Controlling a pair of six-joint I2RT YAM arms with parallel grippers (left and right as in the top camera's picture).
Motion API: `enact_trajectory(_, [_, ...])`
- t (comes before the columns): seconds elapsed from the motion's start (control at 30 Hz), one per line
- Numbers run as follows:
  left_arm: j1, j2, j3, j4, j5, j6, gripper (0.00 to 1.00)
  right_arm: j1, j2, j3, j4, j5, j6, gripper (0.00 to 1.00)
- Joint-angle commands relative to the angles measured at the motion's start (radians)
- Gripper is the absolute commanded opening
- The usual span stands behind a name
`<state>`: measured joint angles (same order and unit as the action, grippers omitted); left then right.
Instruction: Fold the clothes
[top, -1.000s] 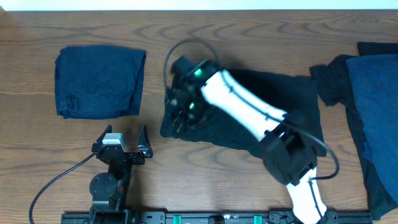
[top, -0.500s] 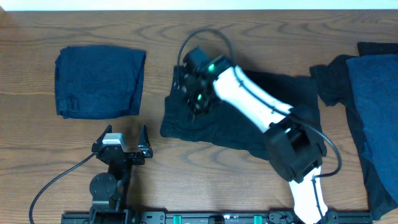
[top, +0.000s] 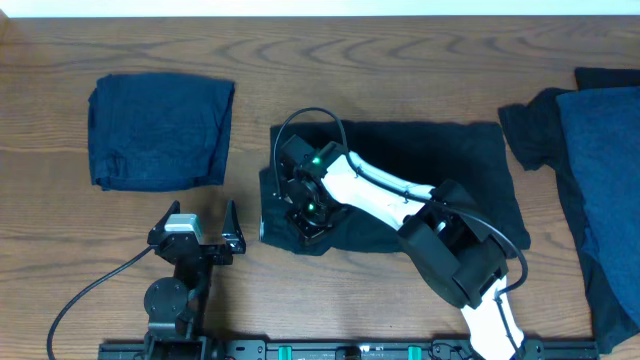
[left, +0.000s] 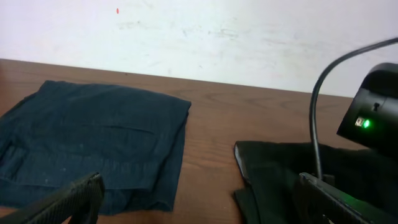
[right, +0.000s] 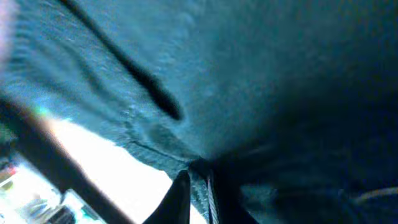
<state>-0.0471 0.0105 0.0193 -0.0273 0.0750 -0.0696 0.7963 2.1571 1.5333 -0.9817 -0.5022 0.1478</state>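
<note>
Overhead, the table (top: 400, 50) carries three lots of cloth. The folded garment (top: 160, 130) lies out at nine o'clock, well apart from the spread garment (top: 450, 150) in the middle. The heap of clothes (top: 590, 170) sits at three o'clock, just beside the spread one. The right gripper (top: 305, 208) is down on the spread garment's nine-o'clock edge, its arm crossing the cloth towards five o'clock. The left gripper (top: 197, 225) hovers well above bare table near the folded garment, at its six o'clock.

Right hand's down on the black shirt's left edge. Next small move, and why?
Probably let go of that edge and move the right hand away: the black shirt lies spread wide, and the right wrist view shows fabric gathered in its grip.
</note>
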Motion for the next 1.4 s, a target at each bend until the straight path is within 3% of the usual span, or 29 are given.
enact_trajectory(0.0, [-0.003, -0.006, -0.015, -0.036, 0.014, 0.017, 0.98, -0.064, -0.064, 0.117, -0.057, -0.078, -0.095, 0.18])
enact_trajectory(0.27, [-0.003, -0.006, -0.015, -0.036, 0.014, 0.017, 0.98, -0.227, -0.227, 0.258, -0.219, 0.008, -0.115, 0.3])
enact_trajectory(0.47, [-0.003, -0.006, -0.015, -0.036, 0.014, 0.017, 0.98, -0.349, -0.33, 0.257, -0.398, 0.319, 0.004, 0.3])
enact_trajectory(0.57, [-0.003, -0.006, -0.015, -0.036, 0.014, 0.017, 0.98, -0.429, -0.362, 0.257, -0.456, 0.425, 0.078, 0.25])
enact_trajectory(0.77, [-0.003, -0.006, -0.015, -0.036, 0.014, 0.017, 0.98, -0.539, -0.368, 0.238, -0.478, 0.416, 0.101, 0.13])
enact_trajectory(1.07, [-0.003, -0.006, -0.015, -0.033, 0.014, 0.018, 0.98, -0.571, -0.368, 0.182, -0.47, 0.488, 0.099, 0.19])
enact_trajectory(1.27, [-0.003, -0.006, -0.015, 0.11, 0.018, 0.035, 0.98, -0.581, -0.368, 0.156, -0.473, 0.487, 0.093, 0.15])
enact_trajectory(1.37, [-0.003, -0.006, 0.008, 0.227, 0.167, 0.035, 0.98, -0.592, -0.368, 0.155, -0.475, 0.487, 0.079, 0.14])
